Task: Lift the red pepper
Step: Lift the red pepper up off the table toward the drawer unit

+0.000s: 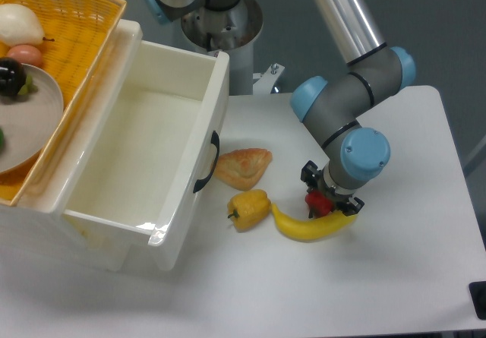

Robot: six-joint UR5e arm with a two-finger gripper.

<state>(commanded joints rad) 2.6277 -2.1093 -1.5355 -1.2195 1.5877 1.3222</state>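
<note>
- Jaws first: the gripper (329,200) is down at the table, its dark fingers on either side of the red pepper (318,203), but the wrist hides most of them, so whether they are clamped on it or only bracketing it is impossible to tell
- Red pepper sits on the white table (402,277), right of centre, only a small glossy red patch showing under the blue-capped wrist
- It sits right against the inner curve of the yellow banana (312,227), which lies just in front of it and arcs from lower left up to the right
- No brand marks, labels or lettering can be read anywhere on the arm or the things around it
- Left of the banana, just beside its tip, the yellow pepper (249,209) lies on its side with its dark stem pointing left
- Above the yellow pepper, near it but apart, a golden-brown pastry (243,166) rests on the table
- Further left stands a big white bin (152,156) with a black handle facing the pastry
- At far left a yellow woven basket (80,26) leans over the bin's edge, holding a grey plate (34,121) and a few round items too cropped to name
</note>
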